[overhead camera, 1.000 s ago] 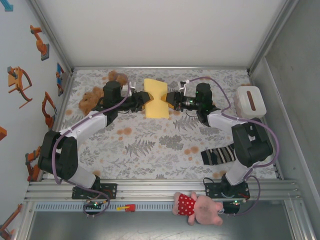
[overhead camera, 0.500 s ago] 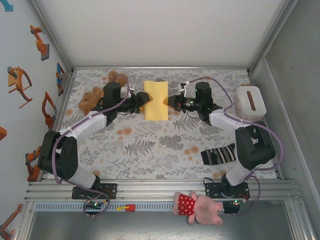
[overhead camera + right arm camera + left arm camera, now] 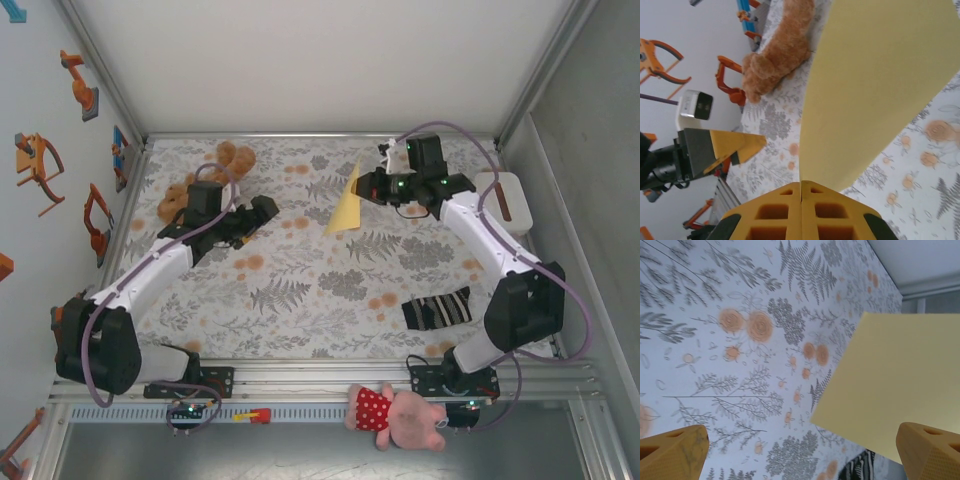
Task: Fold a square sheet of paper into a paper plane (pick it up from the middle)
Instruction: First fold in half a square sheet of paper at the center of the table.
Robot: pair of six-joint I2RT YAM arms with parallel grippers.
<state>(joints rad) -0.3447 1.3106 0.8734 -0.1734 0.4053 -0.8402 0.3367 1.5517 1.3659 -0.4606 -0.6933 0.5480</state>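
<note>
We see our right claw (image 3: 801,186) pinched fully shut on the edge of the square sheet of paper (image 3: 345,208), which spreads out straight ahead of its tips. Our left claw (image 3: 801,452) gapes wide, holding nothing; the sheet is ahead of it, apart.

On my left wrist feed the square sheet of paper (image 3: 900,385) ran off the right edge; on the right wrist feed, the top edge cropped it and the brown teddy (image 3: 777,50).
</note>
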